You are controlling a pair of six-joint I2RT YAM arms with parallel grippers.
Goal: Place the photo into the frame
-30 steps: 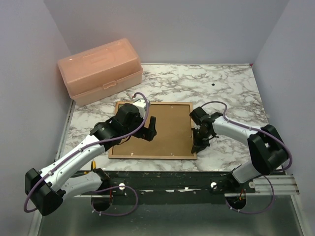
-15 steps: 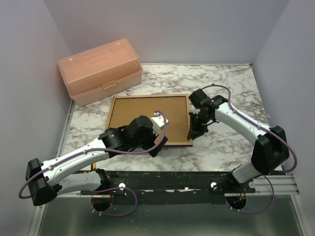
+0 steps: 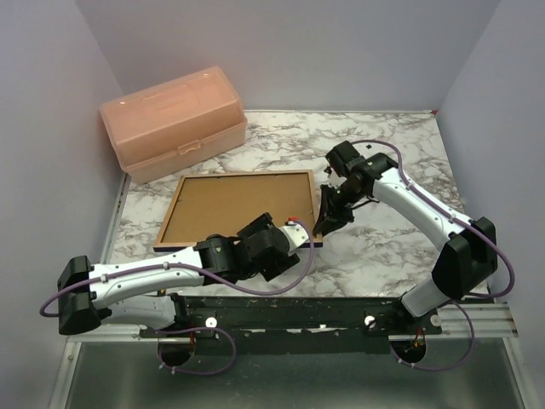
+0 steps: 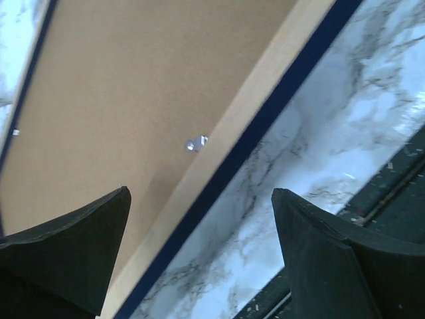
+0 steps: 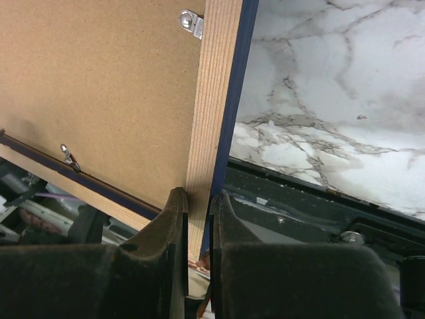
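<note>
1. Frame (image 3: 234,209): back face up, with a light-wood rail and navy outer edge around a brown backing board (image 5: 99,86). It sits left of centre on the table (image 3: 383,145), toward the near edge. I judge the right side to be lifted off the marble.
2. Right gripper (image 5: 199,196): my fingers are nearly closed and pinch the frame's right rail near its near corner, one finger on its inner side, the other on its navy outer edge.
3. Left gripper (image 4: 199,199): spread wide and holding nothing. It hangs over the frame's near rail, and no contact shows.
4. Photo: not visible in any view. It may lie under the backing board, but I cannot tell.
5. Progress: the backing board is seated and a metal tab (image 5: 191,23) sits at its edge. If the photo is inside, what is left is to set the frame down; if not, loading has not begun.
6. Hidden: the pane and front face are turned away. The frame's near corner is behind my own fingers.
7. Peach plastic box (image 3: 170,119): at the far-left corner, lid shut, contents unseen.
</note>
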